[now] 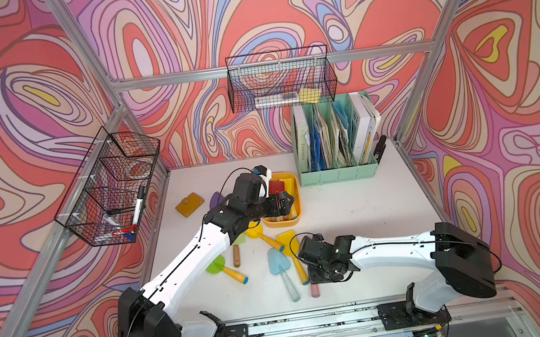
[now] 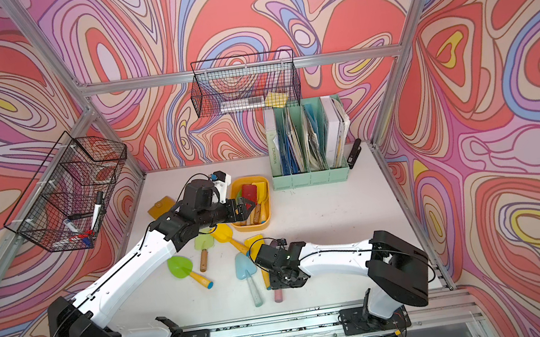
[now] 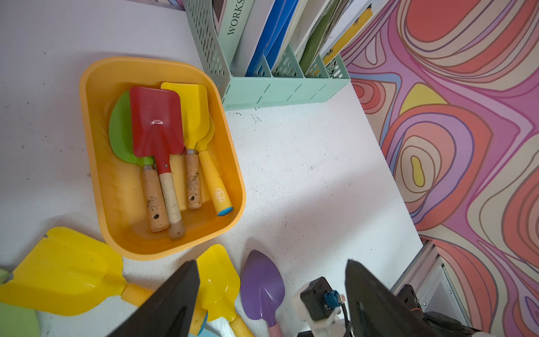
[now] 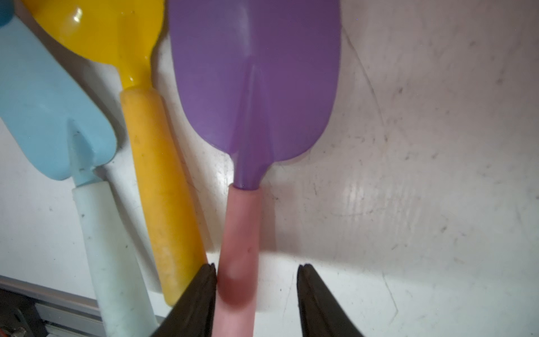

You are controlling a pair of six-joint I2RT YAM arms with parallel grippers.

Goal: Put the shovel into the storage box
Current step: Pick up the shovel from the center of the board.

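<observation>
The yellow-orange storage box (image 1: 283, 223) (image 2: 251, 227) (image 3: 96, 122) stands mid-table and holds several shovels, a red one (image 3: 157, 122) on top. My left gripper (image 1: 284, 204) (image 2: 243, 208) (image 3: 271, 262) hovers over the box's near end, open and empty. A purple shovel (image 3: 262, 286) (image 4: 253, 81) with a pink handle (image 1: 315, 291) (image 2: 278, 295) lies flat on the table. My right gripper (image 1: 323, 272) (image 4: 256, 267) is down over that handle and open. One finger (image 4: 204, 291) touches the handle; the other stands apart from it.
Loose shovels lie between the arms: light blue (image 1: 279, 263), green (image 1: 219, 266), yellow (image 1: 255, 231). A mint file organizer (image 1: 338, 171) stands to the right of the box. Black wire baskets (image 1: 280, 79) (image 1: 111, 186) hang on the walls. A yellow wallet (image 1: 189, 204) lies at the left.
</observation>
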